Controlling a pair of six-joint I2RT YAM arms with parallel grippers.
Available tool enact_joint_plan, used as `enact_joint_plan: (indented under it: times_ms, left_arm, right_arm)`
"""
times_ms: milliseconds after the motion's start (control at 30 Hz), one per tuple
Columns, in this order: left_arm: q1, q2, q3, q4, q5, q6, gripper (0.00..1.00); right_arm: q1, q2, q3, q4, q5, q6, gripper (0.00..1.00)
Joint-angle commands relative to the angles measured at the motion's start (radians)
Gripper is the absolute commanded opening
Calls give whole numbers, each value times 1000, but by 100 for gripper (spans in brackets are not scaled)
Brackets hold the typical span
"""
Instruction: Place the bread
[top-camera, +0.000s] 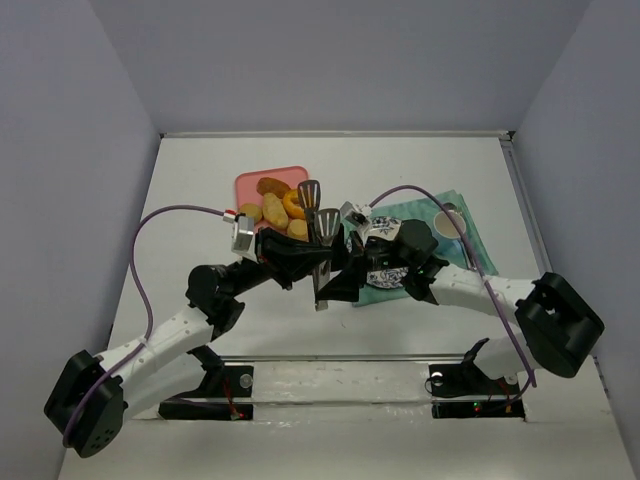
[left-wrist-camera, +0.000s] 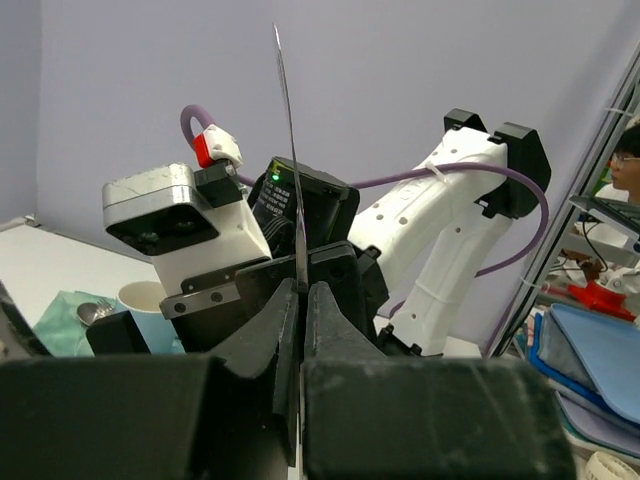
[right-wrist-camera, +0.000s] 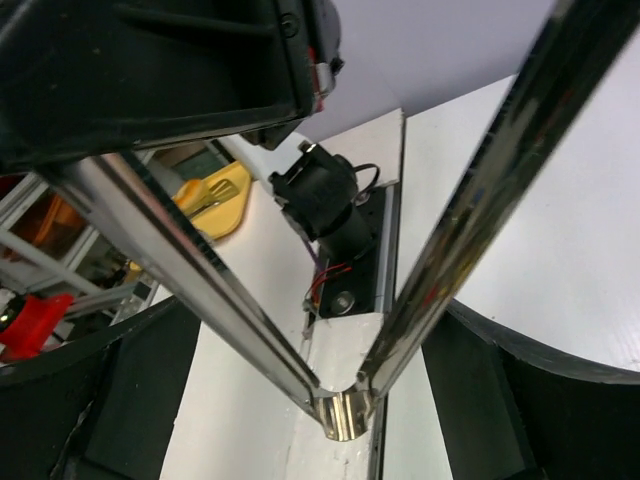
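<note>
Left gripper (left-wrist-camera: 300, 300) clamped on 1 thin steel arm of the tongs (top-camera: 327, 224), holding them above mid-bench, we judge for a handover | right gripper (right-wrist-camera: 320, 330) fingers spread either side of the polished hinge; contact we cannot tell | bread (top-camera: 250, 212), smooth pale bun, lies untouched on the pink tray (top-camera: 262, 177) toward the far edge.

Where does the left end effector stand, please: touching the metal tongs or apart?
Touching. In the left wrist view the fingers of the left end effector press shut on the metal tongs, no gap.
</note>
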Motion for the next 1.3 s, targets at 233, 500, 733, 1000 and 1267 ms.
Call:
enact_joint_plan:
  times_ms: [233,500,733,1000,1267]
  left_arm:
    - [-7,-5,12,451,22,73,6]
    - [-7,30,9,503,7,83,6]
    - [-7,6,-31,556,-39,105,6]
    - [-7,-56,-86,554,-106,131,6]
    - [-7,-95,-117,510,-180,128,6]
  right_arm:
    - [7,28,-8,192,-95,106,85]
    - [17,108,18,271,-113,173,77]
    - [17,140,9,350,-112,224,63]
    - [17,126,-5,404,-101,246,46]
    - [17,84,1,308,-40,216,37]
